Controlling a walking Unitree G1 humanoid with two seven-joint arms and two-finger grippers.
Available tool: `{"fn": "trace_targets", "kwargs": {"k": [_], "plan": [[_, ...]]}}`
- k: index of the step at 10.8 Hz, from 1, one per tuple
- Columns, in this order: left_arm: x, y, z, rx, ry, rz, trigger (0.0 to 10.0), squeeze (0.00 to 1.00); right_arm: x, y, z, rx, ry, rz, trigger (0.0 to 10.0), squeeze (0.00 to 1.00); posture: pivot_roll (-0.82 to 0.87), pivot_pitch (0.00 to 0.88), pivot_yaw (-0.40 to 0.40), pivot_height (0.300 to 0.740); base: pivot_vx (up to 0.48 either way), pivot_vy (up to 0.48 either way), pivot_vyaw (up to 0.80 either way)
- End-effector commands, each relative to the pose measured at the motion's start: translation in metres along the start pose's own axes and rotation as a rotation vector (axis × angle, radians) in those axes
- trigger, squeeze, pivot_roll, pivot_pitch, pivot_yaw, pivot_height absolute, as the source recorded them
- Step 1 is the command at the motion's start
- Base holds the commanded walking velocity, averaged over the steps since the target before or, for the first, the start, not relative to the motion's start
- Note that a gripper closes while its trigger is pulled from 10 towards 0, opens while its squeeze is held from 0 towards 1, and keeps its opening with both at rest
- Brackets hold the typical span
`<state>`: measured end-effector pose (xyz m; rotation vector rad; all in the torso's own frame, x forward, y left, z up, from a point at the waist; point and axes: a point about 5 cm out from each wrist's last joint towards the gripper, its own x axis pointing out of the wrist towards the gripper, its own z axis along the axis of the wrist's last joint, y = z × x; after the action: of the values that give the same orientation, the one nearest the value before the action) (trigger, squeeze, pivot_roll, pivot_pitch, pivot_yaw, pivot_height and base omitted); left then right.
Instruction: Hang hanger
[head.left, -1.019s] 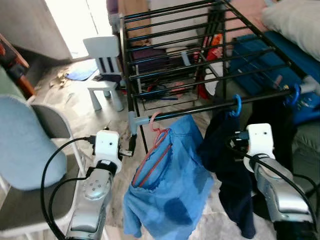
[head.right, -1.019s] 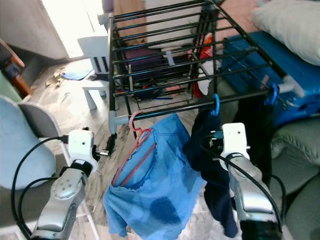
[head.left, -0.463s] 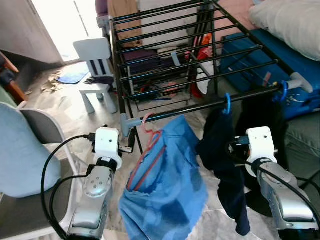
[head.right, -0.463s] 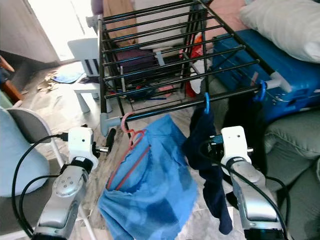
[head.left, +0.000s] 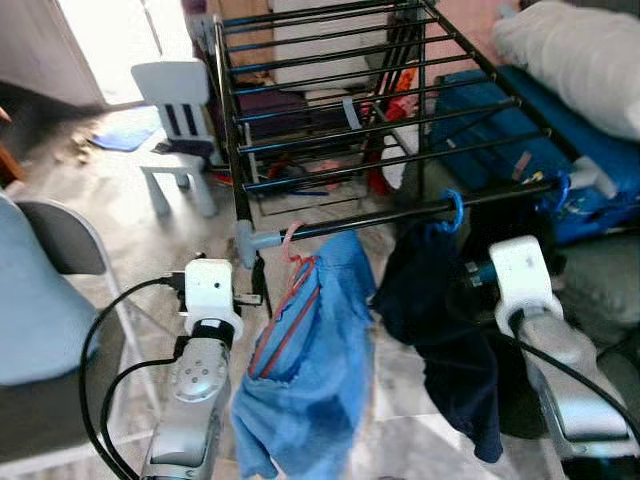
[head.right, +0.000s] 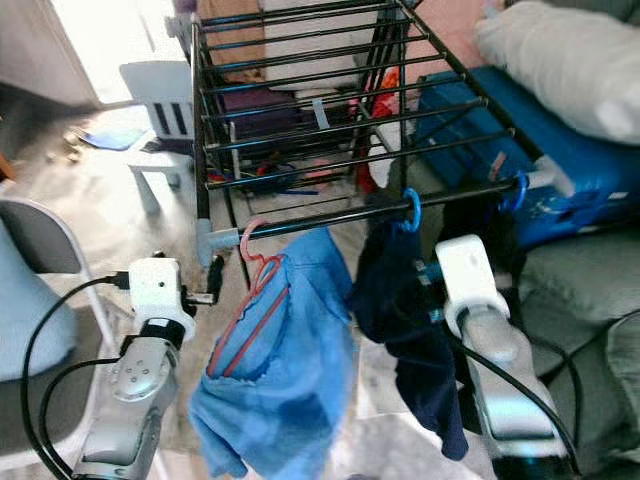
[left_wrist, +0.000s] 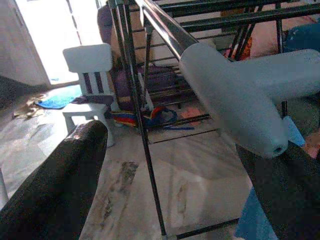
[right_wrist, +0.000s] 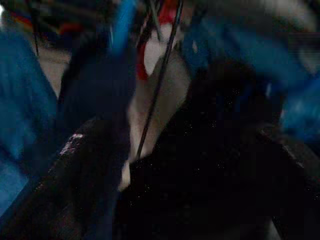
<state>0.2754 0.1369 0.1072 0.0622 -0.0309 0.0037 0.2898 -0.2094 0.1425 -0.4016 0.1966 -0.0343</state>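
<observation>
A pink hanger (head.left: 292, 252) carrying a blue shirt (head.left: 310, 370) hangs by its hook on the front rail (head.left: 390, 215) of the black drying rack, close to the rail's grey end cap (left_wrist: 225, 105). My left gripper (left_wrist: 165, 200) is open just below and in front of that end cap, left of the shirt, holding nothing. A blue hanger (head.left: 455, 212) with a dark navy garment (head.left: 440, 330) hangs further right on the same rail. My right gripper (right_wrist: 185, 170) is open right against the dark clothes, and its view is dim and blurred.
A white child's chair (head.left: 175, 110) stands at the back left beside the rack. A grey chair (head.left: 50, 290) is close on my left. A blue case (head.left: 500, 110) with a white pillow (head.left: 580, 50) and a grey cushion (head.right: 585, 270) lie to the right. A second blue hanger (head.left: 562, 188) holds black clothing.
The camera has shifted. The blue shirt has swung on its pink hanger and now hangs narrower, turned more edge-on. Both arms stay near their earlier places beside the clothes.
</observation>
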Motion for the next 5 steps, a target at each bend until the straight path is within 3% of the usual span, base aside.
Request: {"fn": "trace_targets", "kwargs": {"k": [1,2,5], "plan": [[0.002,0.009,0.012,0.026,-0.055,0.036,10.0,0.00,-0.001,0.003,0.008,-0.006,-0.037,-0.011,10.0,1.00,-0.25,0.000,0.000,0.740,0.000,0.000,0.00],[0.003,0.012,0.015,0.029,-0.062,0.037,10.0,0.00,-0.007,0.015,0.006,0.019,-0.044,0.022,10.0,0.00,-0.25,0.000,-0.002,0.740,0.000,0.000,0.00],[-0.003,0.004,0.016,0.032,-0.040,0.010,10.0,0.00,-0.013,0.017,0.001,0.058,-0.030,-0.001,10.0,0.00,-0.24,0.000,0.041,0.740,0.000,0.000,0.00]]}}
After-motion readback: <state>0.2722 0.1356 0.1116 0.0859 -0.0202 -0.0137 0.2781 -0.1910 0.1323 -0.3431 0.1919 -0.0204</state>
